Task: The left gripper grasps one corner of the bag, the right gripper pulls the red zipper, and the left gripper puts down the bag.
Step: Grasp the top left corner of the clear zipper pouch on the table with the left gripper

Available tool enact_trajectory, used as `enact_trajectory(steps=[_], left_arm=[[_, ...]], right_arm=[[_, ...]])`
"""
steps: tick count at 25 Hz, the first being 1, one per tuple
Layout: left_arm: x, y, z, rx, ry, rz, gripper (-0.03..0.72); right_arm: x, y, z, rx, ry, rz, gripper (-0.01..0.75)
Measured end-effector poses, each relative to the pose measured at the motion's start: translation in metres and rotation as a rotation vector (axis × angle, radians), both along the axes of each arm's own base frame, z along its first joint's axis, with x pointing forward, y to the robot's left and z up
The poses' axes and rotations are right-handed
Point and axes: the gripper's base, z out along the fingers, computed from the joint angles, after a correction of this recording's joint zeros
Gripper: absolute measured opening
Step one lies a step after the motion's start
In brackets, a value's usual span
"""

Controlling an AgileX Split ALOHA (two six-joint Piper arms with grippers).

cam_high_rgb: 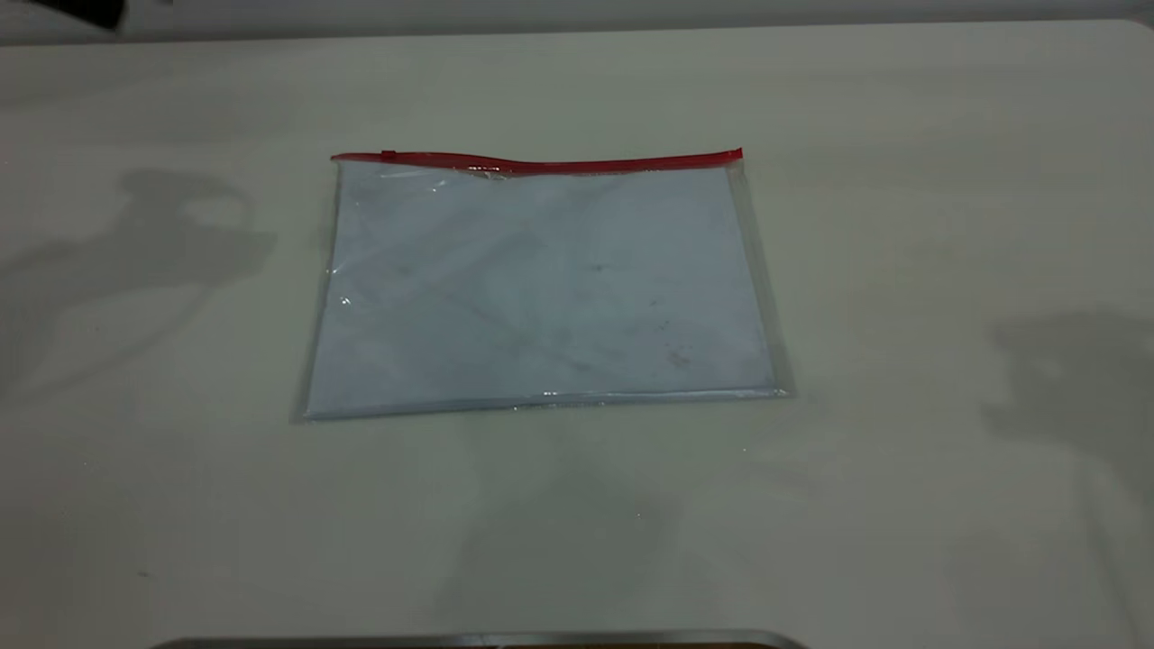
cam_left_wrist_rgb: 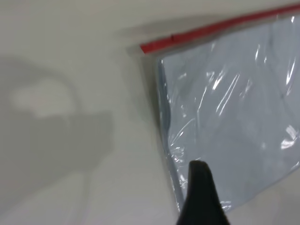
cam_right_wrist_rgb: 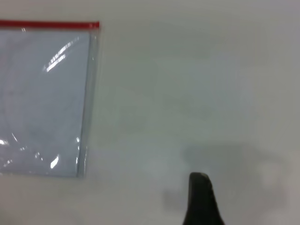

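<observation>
While the bag (cam_high_rgb: 541, 288) is lying flat in the middle of the table (cam_high_rgb: 902, 496), its red zipper (cam_high_rgb: 541, 165) is being shown along the far edge, with the slider tab (cam_high_rgb: 388, 155) near the left end; white paper is being seen through the plastic; the left gripper (cam_left_wrist_rgb: 200, 197) is being held over the bag's left side, near the zipper's end; the right gripper (cam_right_wrist_rgb: 201, 199) is being held over bare table, apart from the bag's right edge; only one dark jaw tip of each is being shown, so whether their jaws are apart or together cannot be told.
</observation>
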Motion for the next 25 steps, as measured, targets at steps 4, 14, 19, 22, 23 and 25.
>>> enact_trajectory(steps=[4, 14, 19, 22, 23, 25], left_arm=[[0.005, 0.001, -0.040, -0.002, 0.045, -0.012, 0.582], [0.015, -0.007, -0.109, -0.110, -0.019, -0.041, 0.582], [0.023, -0.008, -0.129, -0.128, -0.076, -0.029, 0.582], [0.032, -0.009, -0.137, -0.160, -0.096, -0.014, 0.582], [0.035, -0.009, -0.139, -0.173, -0.097, -0.013, 0.582], [0.039, -0.010, -0.145, -0.188, -0.098, -0.013, 0.582]], right_arm=[[0.026, 0.003, -0.014, -0.002, 0.063, 0.050, 0.558], [0.076, 0.043, -0.066, 0.051, 0.166, 0.293, 0.558], [0.088, 0.068, -0.089, 0.068, 0.198, 0.381, 0.558], [0.091, 0.079, -0.098, 0.068, 0.214, 0.413, 0.558], [0.091, 0.083, -0.101, 0.068, 0.219, 0.422, 0.558], [0.090, 0.087, -0.104, 0.065, 0.224, 0.441, 0.558]])
